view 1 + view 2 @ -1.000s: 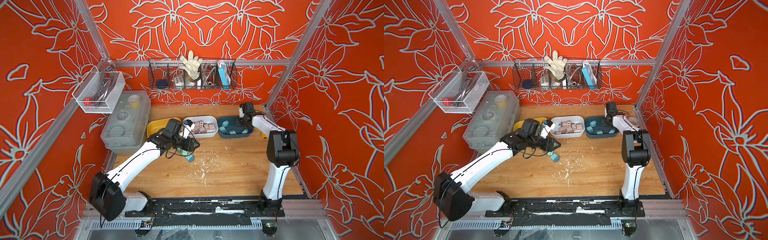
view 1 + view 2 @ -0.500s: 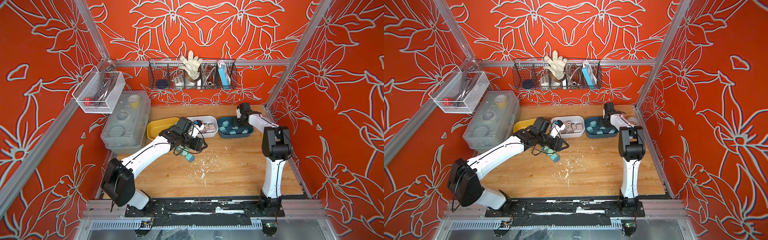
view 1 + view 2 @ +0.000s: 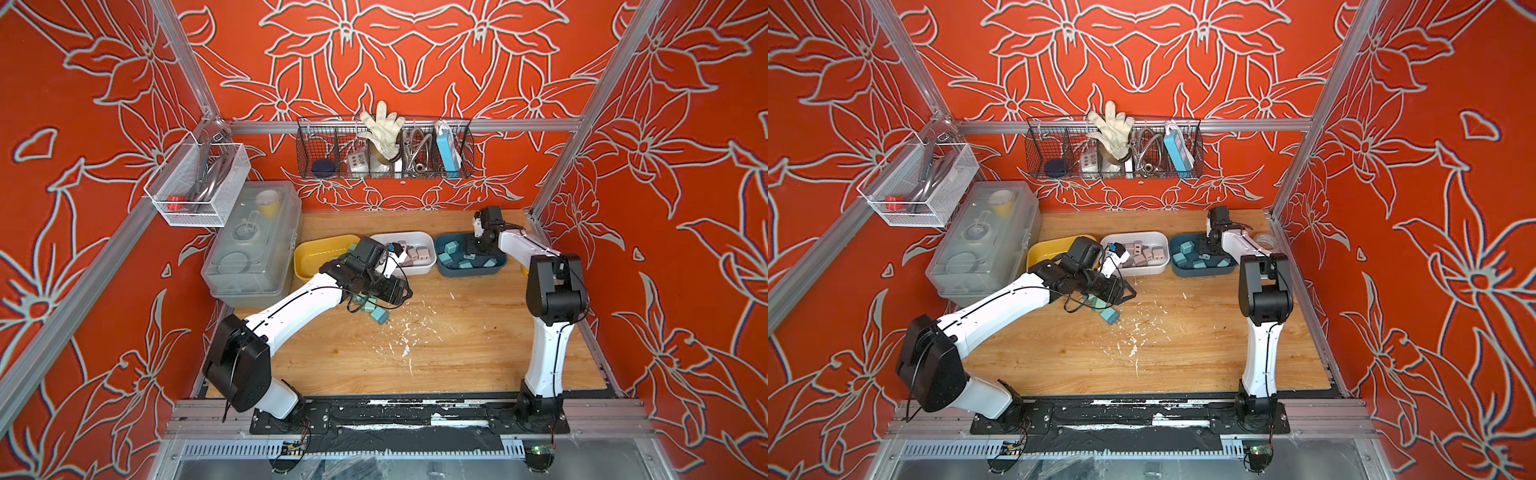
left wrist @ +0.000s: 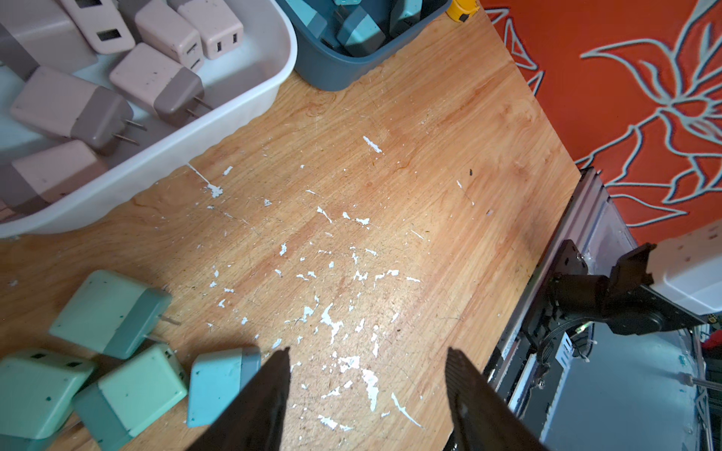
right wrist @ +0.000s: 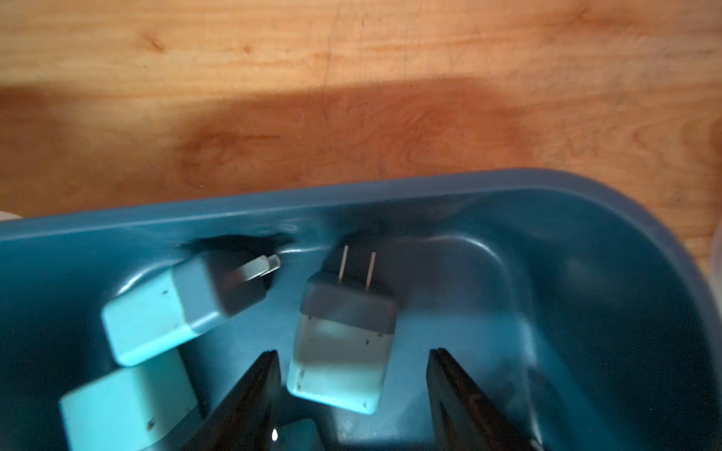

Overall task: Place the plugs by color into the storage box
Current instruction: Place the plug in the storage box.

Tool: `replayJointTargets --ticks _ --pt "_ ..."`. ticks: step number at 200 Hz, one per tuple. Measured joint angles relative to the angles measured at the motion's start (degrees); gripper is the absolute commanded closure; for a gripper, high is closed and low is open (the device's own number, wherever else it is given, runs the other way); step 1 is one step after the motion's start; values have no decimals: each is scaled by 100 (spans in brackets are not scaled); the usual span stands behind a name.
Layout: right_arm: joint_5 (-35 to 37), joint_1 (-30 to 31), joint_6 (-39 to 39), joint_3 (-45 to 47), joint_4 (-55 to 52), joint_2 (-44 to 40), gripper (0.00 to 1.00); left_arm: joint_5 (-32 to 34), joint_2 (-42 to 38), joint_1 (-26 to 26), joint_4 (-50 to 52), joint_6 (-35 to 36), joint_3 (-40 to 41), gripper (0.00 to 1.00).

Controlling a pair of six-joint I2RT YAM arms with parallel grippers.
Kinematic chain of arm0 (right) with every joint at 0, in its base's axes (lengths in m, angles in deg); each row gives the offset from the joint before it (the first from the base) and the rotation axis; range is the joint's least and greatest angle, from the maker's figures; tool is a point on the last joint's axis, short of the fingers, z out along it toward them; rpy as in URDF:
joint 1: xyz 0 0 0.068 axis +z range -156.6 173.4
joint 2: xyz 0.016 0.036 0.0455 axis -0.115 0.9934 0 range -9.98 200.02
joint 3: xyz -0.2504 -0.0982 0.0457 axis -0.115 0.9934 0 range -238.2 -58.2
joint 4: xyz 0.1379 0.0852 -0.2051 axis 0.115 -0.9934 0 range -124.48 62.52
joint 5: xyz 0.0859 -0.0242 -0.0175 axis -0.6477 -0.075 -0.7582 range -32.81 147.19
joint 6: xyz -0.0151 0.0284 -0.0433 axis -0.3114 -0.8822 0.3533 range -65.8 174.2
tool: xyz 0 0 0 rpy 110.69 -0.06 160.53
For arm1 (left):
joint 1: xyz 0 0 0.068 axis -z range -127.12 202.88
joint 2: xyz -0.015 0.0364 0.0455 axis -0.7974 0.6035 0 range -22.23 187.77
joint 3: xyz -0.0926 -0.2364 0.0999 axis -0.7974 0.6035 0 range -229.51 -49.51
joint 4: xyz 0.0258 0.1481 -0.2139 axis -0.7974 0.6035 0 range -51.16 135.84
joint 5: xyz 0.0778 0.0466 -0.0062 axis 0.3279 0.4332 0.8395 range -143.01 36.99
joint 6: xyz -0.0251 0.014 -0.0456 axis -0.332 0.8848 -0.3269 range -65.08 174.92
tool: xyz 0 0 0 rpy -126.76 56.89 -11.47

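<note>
Over the middle of the bench (image 3: 457, 353), the left arm (image 3: 299, 307) is stretching out from the front edge and bending down at the wrist. The right arm (image 3: 548, 291) is standing up by the right edge and reaching toward the back edge, dipping into the blue bin (image 3: 469, 271).

In both top views the left arm is hiding most of the loose plugs. The right wrist view is looking blurry.

The left gripper (image 4: 367, 353) is holding its fingers wide apart over bare bench. A loose light blue plug (image 4: 218, 386) is lying just beside one finger, next to some mint green plugs (image 4: 113, 308). I cannot tell if the finger is touching it.

The right gripper (image 5: 353, 353) is also spreading its fingers apart and gripping nothing. A second light blue plug (image 5: 336, 363) is lying in the blue bin between them, with a gap on each side. Pink plugs (image 4: 156, 74) are lying in the white bin (image 4: 156, 172).
</note>
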Motion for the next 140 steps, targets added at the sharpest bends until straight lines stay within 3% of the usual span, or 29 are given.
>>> replayJointTargets --ticks 66,140 --pt "-149 48 -2 321 227 -573 36 391 138 0 37 -35 -2 35" --pt "-186 557 79 1460 634 -1624 36 946 745 -39 328 -774 -221 35"
